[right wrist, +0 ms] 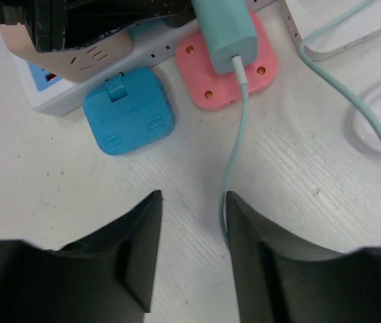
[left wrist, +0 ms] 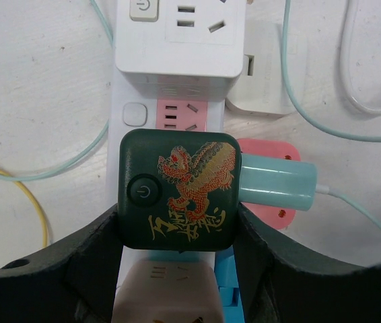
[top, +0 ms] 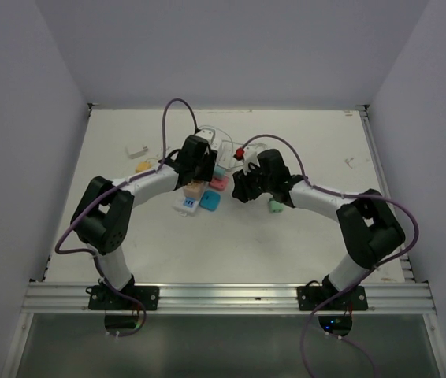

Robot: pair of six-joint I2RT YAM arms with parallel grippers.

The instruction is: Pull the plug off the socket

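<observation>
gripping the dark green plug on the socket

the socket (left wrist: 167, 108) lies flat on the white counter (left wrist: 42, 87), out in front of both my arms near the middle of the top view (top: 185, 205). on it sits the dark green plug (left wrist: 177, 192), a rounded cube with a gold dragon and a round power button on its face. my left end effector (left wrist: 177, 222) is closed around that plug, one finger pressed to each side. just past the plug a pink outlet (left wrist: 184, 116) of the socket shows bare beside a small white button. beyond that a white cube adapter (left wrist: 177, 33) covers the strip. on the near side of the plug a beige adapter (left wrist: 163, 293) sits between my fingers.

beside the green plug, touching its right side, a mint charger (left wrist: 274, 182) lies across a pink square adapter (right wrist: 197, 74). a blue square adapter (right wrist: 128, 111) rests on the counter just beside the socket's white end (right wrist: 46, 101). the charger's mint cable (right wrist: 234, 155) runs down toward my right end effector (right wrist: 190, 229). it hangs over bare counter, near the adapters, with its fingers apart at a narrow gap and gripping nothing. the cable passes along the inner edge of one finger (right wrist: 251, 249). whether it touches, i cannot tell. a yellow cable (left wrist: 36, 202) curves across the counter well to the left.
</observation>
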